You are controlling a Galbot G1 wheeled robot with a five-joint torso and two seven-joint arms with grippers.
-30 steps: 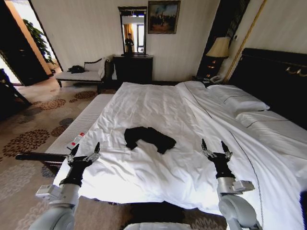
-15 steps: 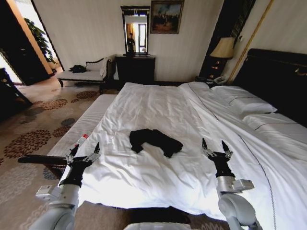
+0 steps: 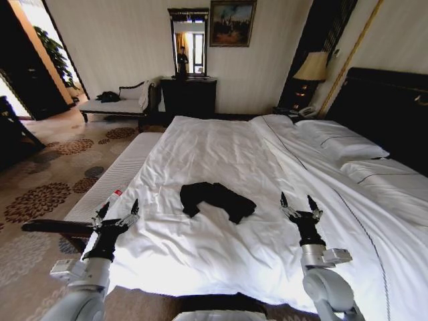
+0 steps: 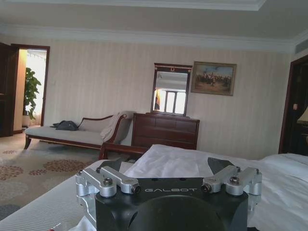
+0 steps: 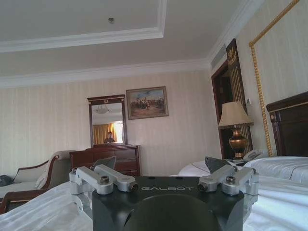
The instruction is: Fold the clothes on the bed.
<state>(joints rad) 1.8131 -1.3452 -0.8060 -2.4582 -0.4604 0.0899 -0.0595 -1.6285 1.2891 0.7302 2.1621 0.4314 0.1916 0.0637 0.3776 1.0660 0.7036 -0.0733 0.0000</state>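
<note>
Overhead, the crumpled T-shirt (image 3: 217, 199) lies mid-bed (image 3: 221, 144), well apart from the wide-spread left end effector (image 3: 117, 212) and right end effector (image 3: 299, 205) at its near edge.

Cream striped walls, white coved ceiling (image 5: 96, 19). Patterned carpet (image 3: 47, 180) with floral medallions. Dark wood dresser (image 3: 188, 97) at the far wall; mirror (image 3: 187, 41) above it, framed painting (image 3: 231, 23) just beside the mirror. White-cushioned chaise bench (image 3: 117, 103) near the dresser, dark bundle lying on it. Table lamp (image 3: 313, 69) on nightstand. Doorway (image 4: 30, 89) daylit, potted plant in it.
</note>
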